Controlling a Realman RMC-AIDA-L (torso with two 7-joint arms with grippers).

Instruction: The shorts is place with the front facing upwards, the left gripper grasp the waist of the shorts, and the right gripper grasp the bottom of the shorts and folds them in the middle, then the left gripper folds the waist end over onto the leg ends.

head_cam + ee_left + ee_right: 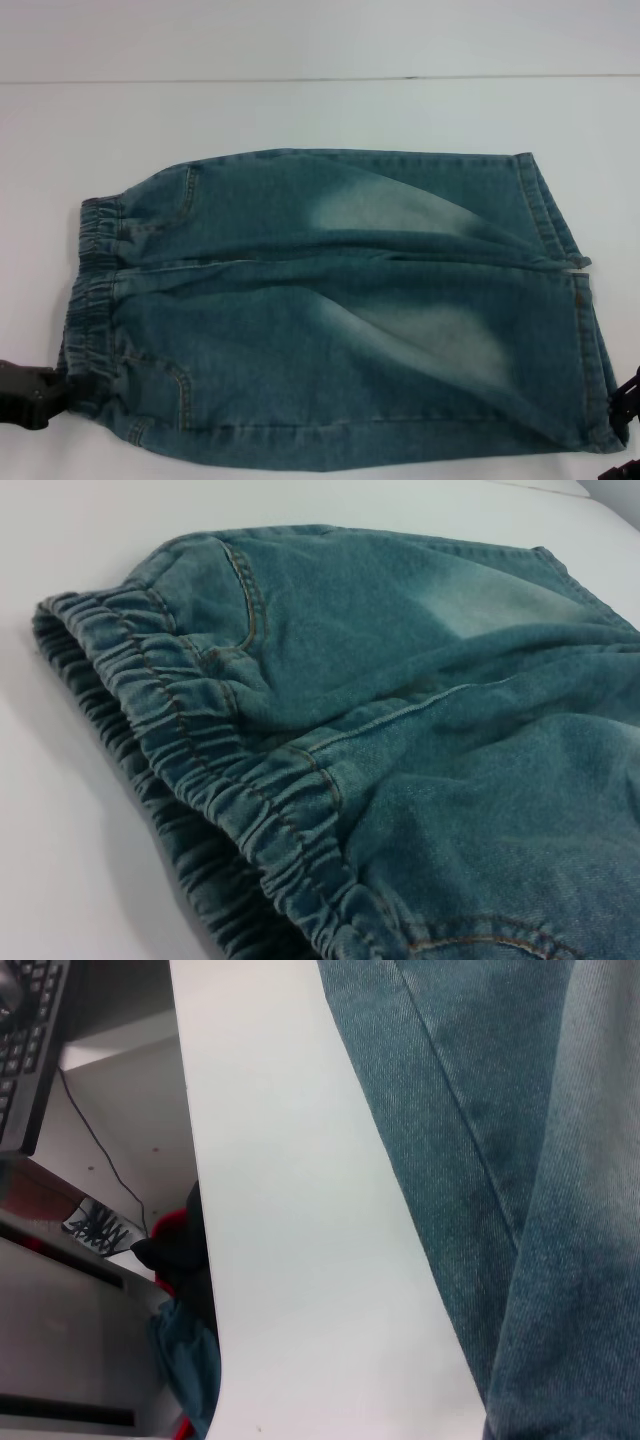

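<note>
The blue-green denim shorts (330, 310) lie flat on the white table (300, 110), with pale faded patches on both legs. The gathered waist (95, 300) is at the left and the leg ends (570, 290) at the right. My left gripper (55, 388) sits at the near corner of the waist, touching its edge. The left wrist view shows the ruffled waist (230, 800) close up. My right gripper (625, 410) is only partly in view, at the near corner of the leg ends. The right wrist view shows the shorts (500, 1110) lying on the table.
The table's edge (200, 1260) runs close to the shorts in the right wrist view. Beyond it are a keyboard (25, 1040), a cable and some red and blue items on the floor (180, 1290). Bare tabletop lies behind the shorts.
</note>
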